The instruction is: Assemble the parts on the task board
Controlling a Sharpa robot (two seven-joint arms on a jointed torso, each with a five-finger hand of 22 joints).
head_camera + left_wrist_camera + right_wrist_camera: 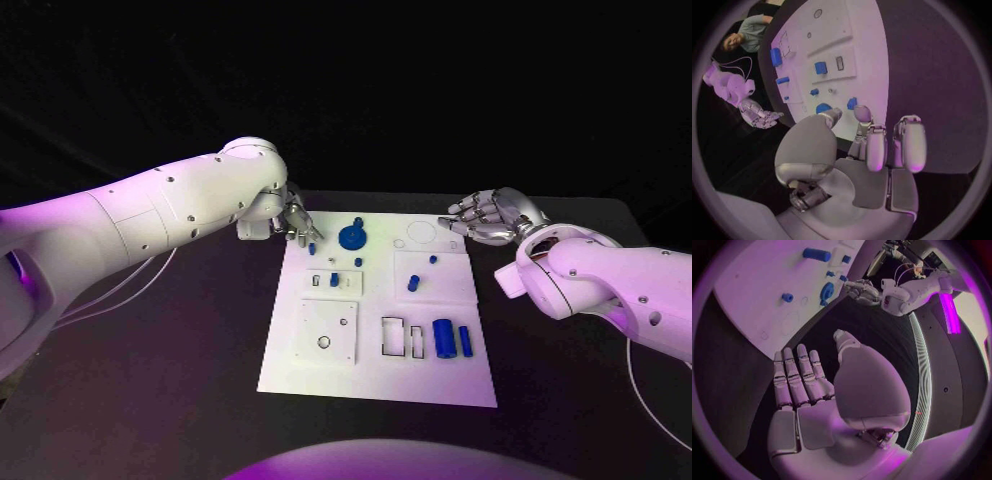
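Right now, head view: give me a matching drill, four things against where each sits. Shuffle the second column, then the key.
1 left robot hand
2 right robot hand
3 round blue part
4 two blue cylinders

A over the black table, past the task board's far right corner
B side by side, board's near right
C over the board's far left corner
D on the board by its far edge

Pairs: 1-C, 2-A, 3-D, 4-B

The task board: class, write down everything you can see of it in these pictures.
The task board is a flat white rectangular plate, matte like plastic, lying on the black table. It carries raised panels, rectangular cut-outs and small holes, with blue parts lying or standing on it. The left robot hand hovers at its far left corner; contact is unclear.
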